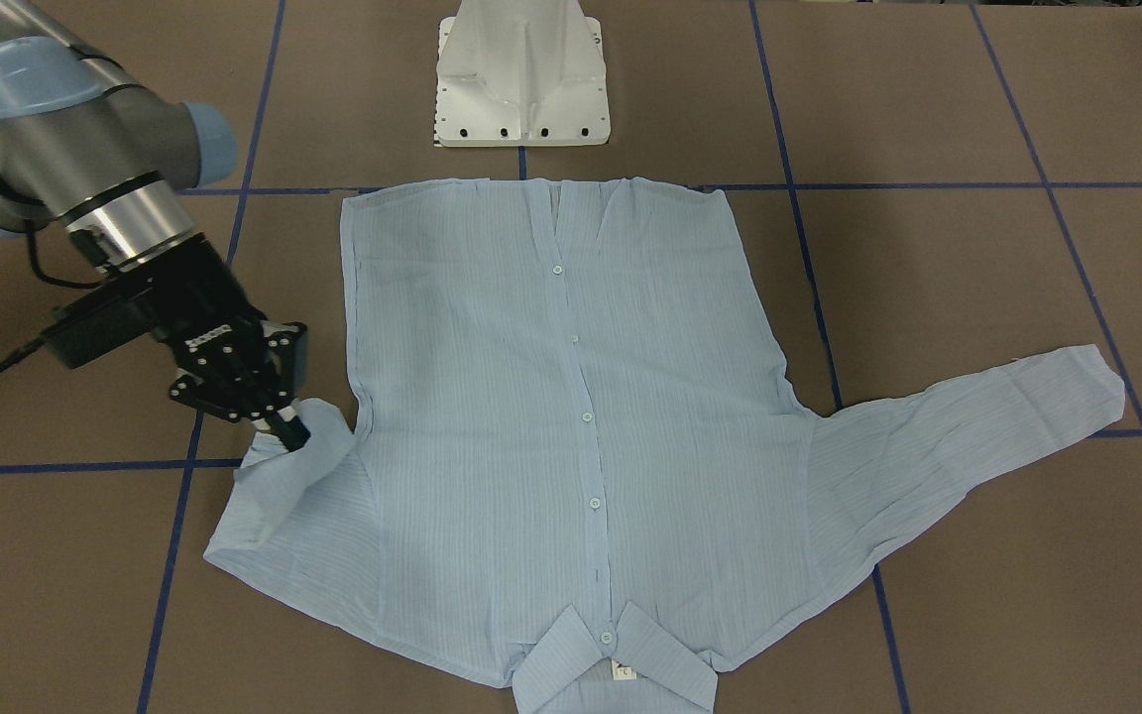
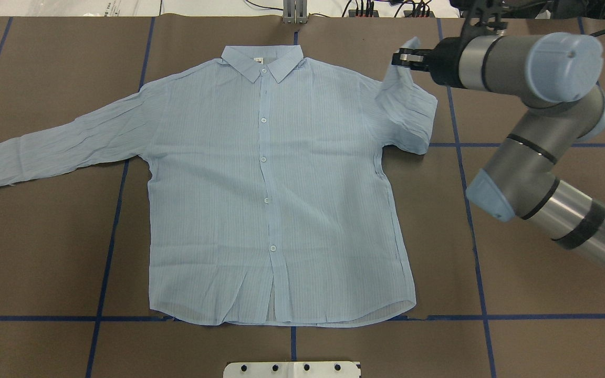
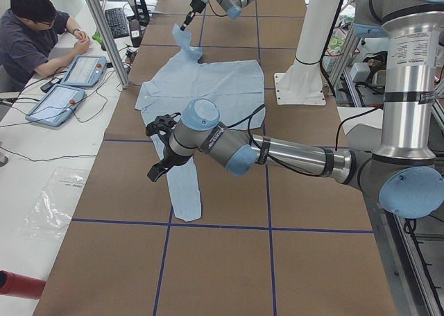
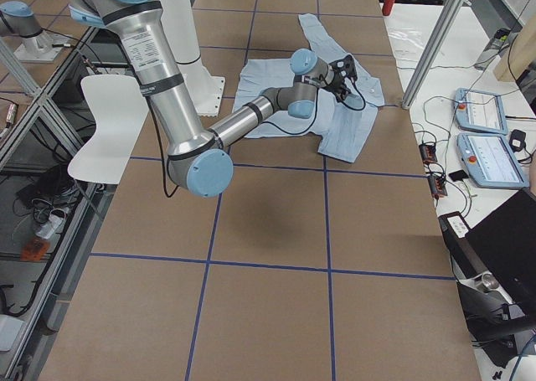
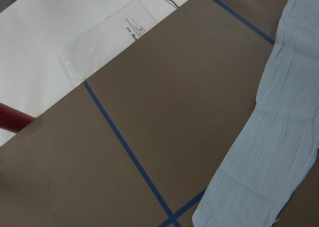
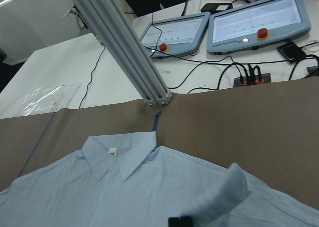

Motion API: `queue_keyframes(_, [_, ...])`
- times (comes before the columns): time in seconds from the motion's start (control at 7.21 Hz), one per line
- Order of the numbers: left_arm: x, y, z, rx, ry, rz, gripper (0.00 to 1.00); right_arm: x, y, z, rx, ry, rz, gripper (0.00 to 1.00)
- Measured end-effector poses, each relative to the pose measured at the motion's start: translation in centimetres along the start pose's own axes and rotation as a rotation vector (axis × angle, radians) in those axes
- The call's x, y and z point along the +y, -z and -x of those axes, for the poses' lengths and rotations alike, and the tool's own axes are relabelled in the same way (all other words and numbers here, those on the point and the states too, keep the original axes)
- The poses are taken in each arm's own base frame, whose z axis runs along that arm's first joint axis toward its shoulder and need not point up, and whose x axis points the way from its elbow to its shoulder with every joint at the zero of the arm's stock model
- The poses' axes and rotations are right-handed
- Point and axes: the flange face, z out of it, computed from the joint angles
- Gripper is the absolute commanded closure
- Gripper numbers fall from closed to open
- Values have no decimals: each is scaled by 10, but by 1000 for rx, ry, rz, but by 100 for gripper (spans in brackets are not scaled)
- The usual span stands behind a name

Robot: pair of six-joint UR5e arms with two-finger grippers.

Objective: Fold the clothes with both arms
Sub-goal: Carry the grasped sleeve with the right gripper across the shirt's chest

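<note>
The shirt (image 2: 281, 184) lies face up and buttoned in the middle of the tabletop (image 2: 518, 294), which is covered in brown paper with a grid of blue tape lines (image 2: 473, 210). Its collar (image 2: 262, 60) points to the far edge, close to the aluminium post (image 6: 124, 47) that stands there. Its hem (image 2: 281, 321) stops near the white pedestal base (image 1: 521, 74) at the robot's edge.

The right gripper (image 1: 288, 428) is clamped on the cuff end of the folded sleeve (image 2: 405, 113). It holds that end up off the paper, so the sleeve doubles back in a loose loop beside the shoulder, near the far edge. The right arm (image 2: 533, 157) reaches in high over bare paper from the table's right end.

The outstretched sleeve (image 2: 55, 147) runs flat toward the left end. In the left side view its cuff ends just short of a tape line, with open paper beyond it. The left gripper (image 3: 154, 153) hangs over that sleeve. Its jaws are wide apart.

Both ends of the tabletop offer wide bare paper. Past the far edge a person (image 3: 31, 38) sits at a white bench beside two control tablets (image 3: 69, 87).
</note>
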Motion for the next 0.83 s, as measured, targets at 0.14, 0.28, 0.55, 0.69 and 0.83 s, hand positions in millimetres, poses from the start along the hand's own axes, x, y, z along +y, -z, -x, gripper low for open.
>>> queue_keyframes(0.14, [-1, 0, 0, -1, 1, -1, 0, 25, -27, 55, 4, 14, -32, 100])
queue_keyframes(0.28, [-2, 0, 0, -1, 1, -2, 0, 50, -56, 101, 11, 26, -48, 100])
queue_keyframes(0.55, [-4, 0, 1, -2, 2, -3, 0, 93, -108, 176, 32, 43, -56, 100])
queue_keyframes(0.69, [-4, 0, 1, -2, 3, -3, 0, 109, -119, 204, 30, 45, -54, 100])
queue_keyframes(0.83, [-3, 0, 1, -2, 3, -2, 0, 122, -125, 226, 23, 47, -45, 100])
